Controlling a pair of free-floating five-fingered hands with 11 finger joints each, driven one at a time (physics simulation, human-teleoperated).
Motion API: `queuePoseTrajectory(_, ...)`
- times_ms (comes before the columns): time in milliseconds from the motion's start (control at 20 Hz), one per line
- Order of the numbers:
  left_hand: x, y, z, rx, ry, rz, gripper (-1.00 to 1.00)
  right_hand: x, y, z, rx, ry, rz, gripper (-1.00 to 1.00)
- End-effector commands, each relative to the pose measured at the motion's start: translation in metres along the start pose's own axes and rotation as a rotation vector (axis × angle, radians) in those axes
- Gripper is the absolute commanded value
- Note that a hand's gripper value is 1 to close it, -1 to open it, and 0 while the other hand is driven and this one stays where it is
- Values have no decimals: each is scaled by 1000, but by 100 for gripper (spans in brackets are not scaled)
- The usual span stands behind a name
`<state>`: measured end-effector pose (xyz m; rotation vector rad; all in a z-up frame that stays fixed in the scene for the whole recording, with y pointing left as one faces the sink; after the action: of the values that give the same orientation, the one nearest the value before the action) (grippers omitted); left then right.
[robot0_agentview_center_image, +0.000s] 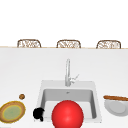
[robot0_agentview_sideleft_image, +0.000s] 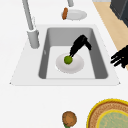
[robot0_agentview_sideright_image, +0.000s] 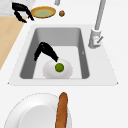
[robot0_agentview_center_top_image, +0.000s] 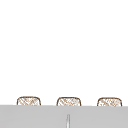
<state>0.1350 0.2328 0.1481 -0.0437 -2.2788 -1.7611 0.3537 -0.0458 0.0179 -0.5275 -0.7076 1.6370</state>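
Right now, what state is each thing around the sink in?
Tap: off, no water running.
Lime: resting on the sink plate.
Sink plate: flat on the basin floor.
Right hand: open, fingertips at the lime.
Left hand: open, holding nothing, in the air by the sink's front edge.
Bread: lying across the white plate.
Yellow plate: flat on the counter.

A ball (robot0_agentview_sideleft_image: 68, 59) lies on a plate (robot0_agentview_sideleft_image: 75, 67) in the sink (robot0_agentview_sideleft_image: 100, 62), frame centre. A faucet (robot0_agentview_sideleft_image: 30, 22) stands upper left; a yellow plate (robot0_agentview_sideleft_image: 110, 117) sits lower right.
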Motion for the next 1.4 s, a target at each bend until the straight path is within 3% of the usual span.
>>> queuePoseTrajectory(0, 0, 0, 0, 0, 0, 0, 0, -7, 1, -11, -22, -5, 9, -100)
queuePoseTrajectory(400, 0, 0, 0, 0, 0, 0, 0, -10, -5, -38, 24, -14, -7, -100)
queuePoseTrajectory(600, 0, 0, 0, 0, 0, 0, 0, -8, 1, -77, 42, 31, 33, -100)
queuePoseTrajectory(1050, 0, 0, 0, 0, 0, 0, 0, -23, -1, -149, 60, 14, 25, -100)
queuePoseTrajectory(1350, 0, 0, 0, 0, 0, 0, 0, -22, 23, -155, -39, 3, 47, -100)
